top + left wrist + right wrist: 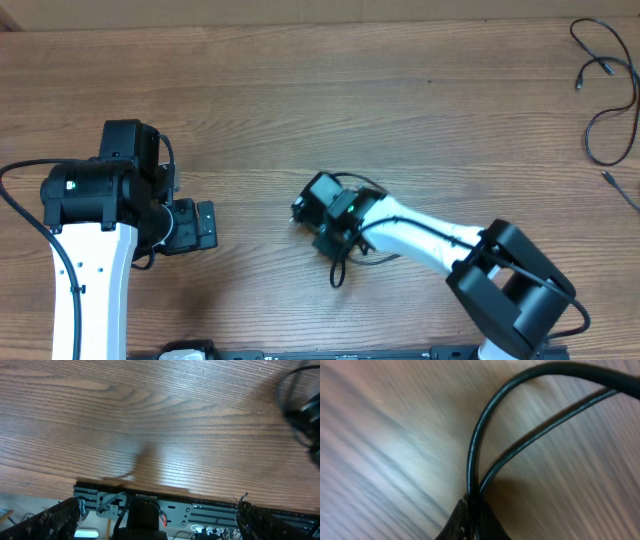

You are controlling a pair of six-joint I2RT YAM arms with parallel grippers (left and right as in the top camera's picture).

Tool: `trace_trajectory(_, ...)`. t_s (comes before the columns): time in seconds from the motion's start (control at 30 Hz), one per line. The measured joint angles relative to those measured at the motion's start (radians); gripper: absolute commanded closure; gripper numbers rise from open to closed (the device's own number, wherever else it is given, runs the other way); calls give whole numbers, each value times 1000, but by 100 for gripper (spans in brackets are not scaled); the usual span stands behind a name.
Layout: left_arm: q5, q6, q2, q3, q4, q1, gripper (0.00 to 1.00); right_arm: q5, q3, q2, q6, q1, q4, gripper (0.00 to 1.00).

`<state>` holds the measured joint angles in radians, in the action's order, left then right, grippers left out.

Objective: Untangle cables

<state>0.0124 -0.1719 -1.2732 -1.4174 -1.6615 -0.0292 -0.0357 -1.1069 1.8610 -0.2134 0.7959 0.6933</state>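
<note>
Right wrist: right gripper (pixel 472 520) pinches 2 strands of cables (pixel 470 455), so pulling may tighten knots; left gripper (pixel 205 226) spread.

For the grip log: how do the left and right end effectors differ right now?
The left end effector is open and empty; the right end effector is shut on a cable. The left hangs at the left side of the table; the right is near its middle. Both are black.
</note>
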Motion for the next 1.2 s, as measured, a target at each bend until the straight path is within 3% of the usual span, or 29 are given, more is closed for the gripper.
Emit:
trace_trajectory(0.23,0,0,0,0,0,0,0,62,-222,27,23,-253,232,96)
trace_trajectory(0.4,0,0,0,0,0,0,0,71,-356,27,26,-431,197,96)
trace_trajectory(0.57,0,0,0,0,0,0,0,64,-363,27,26,-622,126,94)
trace_trajectory(0.67,0,0,0,0,0,0,0,27,-363,27,33,-720,160,43)
trace_trajectory(0.7,0,0,0,0,0,0,0,9,-363,27,30,-744,182,32)
trace_trajectory(0.87,0,0,0,0,0,0,0,-80,-363,27,34,-744,216,0)
trace_trajectory(1.03,0,0,0,0,0,0,1,-109,-363,27,33,-669,170,0)
trace_trajectory(1.2,0,0,0,0,0,0,0,-26,-363,27,125,-603,168,0)
